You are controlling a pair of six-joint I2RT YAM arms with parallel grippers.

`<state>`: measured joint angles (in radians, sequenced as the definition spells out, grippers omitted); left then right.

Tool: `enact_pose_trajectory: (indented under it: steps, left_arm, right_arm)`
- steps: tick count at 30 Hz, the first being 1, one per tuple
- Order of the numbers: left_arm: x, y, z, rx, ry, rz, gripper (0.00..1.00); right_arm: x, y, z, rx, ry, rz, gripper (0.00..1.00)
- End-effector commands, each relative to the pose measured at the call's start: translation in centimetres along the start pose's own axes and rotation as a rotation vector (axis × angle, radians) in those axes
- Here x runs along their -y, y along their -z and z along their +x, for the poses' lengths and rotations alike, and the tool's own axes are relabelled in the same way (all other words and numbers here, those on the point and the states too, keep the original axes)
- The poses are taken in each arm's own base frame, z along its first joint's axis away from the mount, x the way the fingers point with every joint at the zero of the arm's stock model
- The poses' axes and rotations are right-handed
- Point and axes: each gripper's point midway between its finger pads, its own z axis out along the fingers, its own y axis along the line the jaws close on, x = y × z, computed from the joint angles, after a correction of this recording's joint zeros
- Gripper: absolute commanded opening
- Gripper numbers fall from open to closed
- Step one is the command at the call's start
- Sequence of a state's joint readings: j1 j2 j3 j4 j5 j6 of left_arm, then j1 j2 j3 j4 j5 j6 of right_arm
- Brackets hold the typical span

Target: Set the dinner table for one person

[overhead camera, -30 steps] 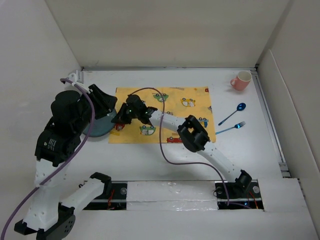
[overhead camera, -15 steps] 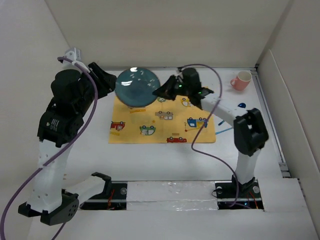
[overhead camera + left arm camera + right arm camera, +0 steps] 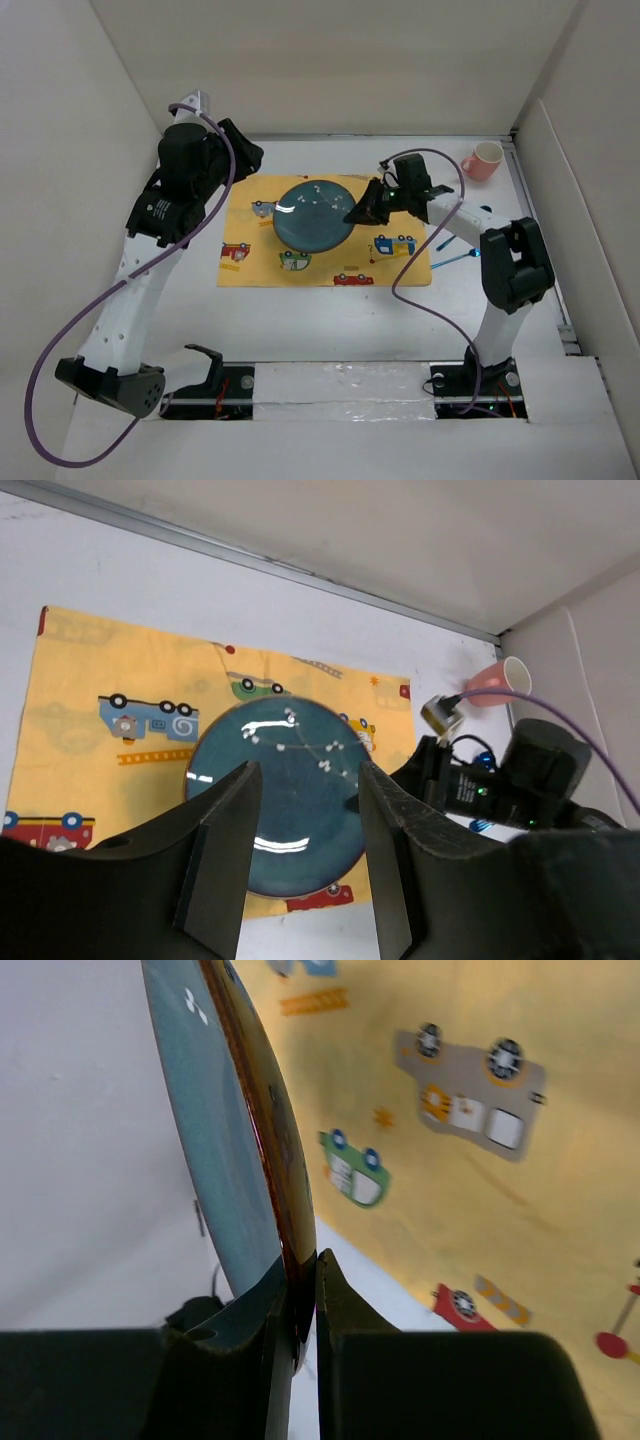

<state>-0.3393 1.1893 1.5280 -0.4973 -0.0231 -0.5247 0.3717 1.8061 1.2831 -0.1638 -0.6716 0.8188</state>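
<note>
Dinner table [image 3: 300, 320]: white surface between beige walls, under both arms. A yellow car-print mat [image 3: 310, 272] lies at its centre. A dark teal plate [image 3: 312, 215] is over the mat, and the right gripper [image 3: 365, 208] pinches its 3 o'clock rim. The left gripper [image 3: 305, 775] hovers at the plate's 10 o'clock, jaws spread and empty. A pink cup [image 3: 484, 160] stands at the table's 1 o'clock.

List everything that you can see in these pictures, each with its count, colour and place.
dinner table: one, white, under everything
mat: one, yellow with cars, middle of the table
plate: one, dark teal, over the mat
cup: one, pink, far right corner
utensils: two seen, a blue spoon and a blue fork, right of the mat, partly behind the right arm
left gripper: one, black, open, above the plate
right gripper: one, black, shut on the plate's right rim
</note>
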Motion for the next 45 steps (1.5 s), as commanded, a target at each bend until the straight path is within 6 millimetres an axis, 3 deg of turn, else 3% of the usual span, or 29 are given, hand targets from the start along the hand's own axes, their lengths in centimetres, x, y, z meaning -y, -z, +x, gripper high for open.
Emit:
enact_pose_trajectory:
  steps: [1,4,13,18,22,27,30,35,36,38,39,40,42,44,45]
  left_arm:
    - [1.2,-0.3,-1.0,0.058,0.01,0.063,0.4]
    - [0.8,-0.5,-0.6,0.063,0.004,0.061,0.4]
    - [-0.3,-1.6,1.0,0.021,-0.02,0.031,0.4]
    - [-0.7,-2.0,1.9,0.004,-0.021,0.026,0.39]
    - [-0.9,-2.3,3.2,-0.028,-0.018,0.041,0.39]
    - [-0.8,-2.7,3.6,-0.039,-0.012,0.055,0.39]
    - [-0.8,-2.7,3.6,-0.039,-0.018,0.055,0.39]
    - [-1.3,-2.8,4.3,-0.052,-0.028,0.041,0.39]
    - [-1.6,-2.8,4.5,-0.056,-0.039,0.037,0.39]
    - [-2.0,-3.0,5.0,-0.071,-0.053,0.024,0.36]
    - [-2.2,-3.0,5.2,-0.075,-0.06,0.019,0.33]
    - [-2.6,-3.2,5.9,-0.096,-0.075,0.016,0.2]
    - [-2.8,-3.3,6.5,-0.116,-0.083,0.015,0.05]
    - [-3.3,-3.4,7.7,-0.146,-0.088,0.013,0.0]
    - [-3.2,-3.4,8.1,-0.155,-0.09,0.031,0.0]
  right_arm:
    - [-2.4,1.2,-1.2,-0.011,0.1,-0.15,0.0]
    - [-0.9,0.1,-1.4,-0.033,0.08,-0.145,0.0]
    - [0.7,-1.4,-3.1,-0.007,0.072,-0.11,0.0]
    - [4.0,-2.4,-3.1,-0.013,0.039,-0.028,0.0]
    - [6.7,-2.7,-2.3,-0.014,0.023,0.067,0.25]
    - [7.1,-1.4,-2.5,0.001,0.041,0.128,0.49]
    - [7.3,0.8,-3.8,0.042,0.07,0.22,0.57]
    - [8.2,6.8,-8.6,0.223,0.062,0.323,0.57]
    - [8.3,7.5,-9.6,0.254,0.051,0.325,0.52]
    - [9.5,10.0,-12.5,0.352,0.005,0.359,0.27]
    - [9.9,11.1,-13.8,0.401,-0.006,0.382,0.0]
    - [10.0,13.1,-16.3,0.502,-0.007,0.44,0.0]
    - [11.1,17.0,-19.3,0.638,-0.039,0.515,0.0]
    - [11.5,20.9,-22.4,0.785,-0.058,0.59,0.0]
    - [13.1,24.5,-24.2,0.882,-0.102,0.67,0.01]
